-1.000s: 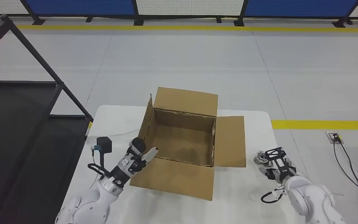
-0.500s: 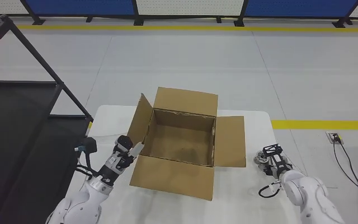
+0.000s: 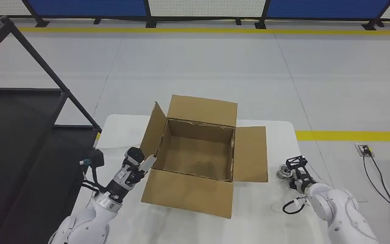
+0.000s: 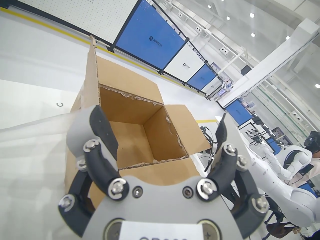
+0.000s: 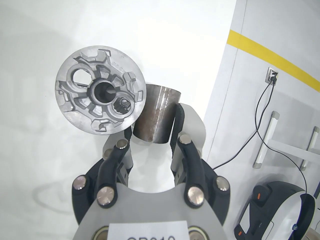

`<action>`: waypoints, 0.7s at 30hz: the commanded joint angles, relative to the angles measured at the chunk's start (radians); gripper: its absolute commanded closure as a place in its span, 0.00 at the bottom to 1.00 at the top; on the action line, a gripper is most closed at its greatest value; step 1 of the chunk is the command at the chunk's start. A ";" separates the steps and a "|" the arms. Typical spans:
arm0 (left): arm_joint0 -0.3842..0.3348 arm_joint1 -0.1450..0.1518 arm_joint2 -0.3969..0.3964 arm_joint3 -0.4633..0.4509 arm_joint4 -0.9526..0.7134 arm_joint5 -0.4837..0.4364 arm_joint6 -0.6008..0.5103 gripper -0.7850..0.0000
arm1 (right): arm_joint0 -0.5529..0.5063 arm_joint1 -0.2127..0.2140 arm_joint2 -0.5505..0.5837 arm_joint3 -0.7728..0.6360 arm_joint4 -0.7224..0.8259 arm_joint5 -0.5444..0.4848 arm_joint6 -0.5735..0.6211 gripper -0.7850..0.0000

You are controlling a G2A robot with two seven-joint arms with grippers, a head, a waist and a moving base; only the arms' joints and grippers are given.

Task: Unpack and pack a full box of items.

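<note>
We are gripping a dark steel cylinder beside a grey cast-metal disc (image 5: 100,99), near the right edge of the white table (image 3: 122,131). Our right end effector (image 5: 151,126) is pinching the cylinder, one black pad pressing on each side. We are not able to tell whether the part is resting on the table or hanging just above it.

Well apart from it, at the table's middle, a brown cardboard box (image 3: 189,194) is standing with its flaps open, and its inside is showing bare cardboard. Our left end effector (image 4: 160,123) is hovering just beside the box's left flap, fingers spread wide and holding nothing.

We are judging that the box is already emptied, this metal part and the disc being items we are seeing outside it. Packing is not yet begun: the part is needing to cross to the open box and go down inside.
</note>
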 commanded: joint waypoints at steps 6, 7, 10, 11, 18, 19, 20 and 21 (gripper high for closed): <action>0.001 0.000 -0.015 -0.001 -0.008 0.002 -0.002 0.00 | -0.002 0.007 0.035 0.010 0.030 -0.024 -0.023 1.00; 0.000 0.000 -0.017 -0.001 -0.009 0.002 -0.003 0.00 | -0.006 0.008 0.044 0.005 0.037 -0.022 -0.024 1.00; -0.001 0.000 -0.023 0.004 -0.012 0.003 -0.003 0.00 | -0.021 0.013 0.079 -0.022 0.070 -0.026 -0.028 1.00; -0.001 0.001 -0.026 0.005 -0.012 0.003 -0.003 0.00 | -0.028 0.015 0.093 -0.037 0.086 -0.026 -0.028 1.00; 0.014 0.001 -0.057 0.013 -0.028 -0.001 0.017 0.00 | -0.084 0.027 0.185 -0.196 0.189 -0.045 0.012 1.00; 0.017 0.001 -0.062 0.014 -0.030 -0.002 0.020 0.00 | -0.090 0.029 0.195 -0.220 0.207 -0.051 0.019 1.00; 0.019 0.001 -0.068 0.015 -0.031 -0.003 0.024 0.00 | -0.095 0.030 0.204 -0.243 0.219 -0.053 0.029 1.00; 0.022 0.001 -0.073 0.016 -0.036 -0.003 0.028 0.00 | -0.099 0.031 0.211 -0.266 0.235 -0.050 0.037 1.00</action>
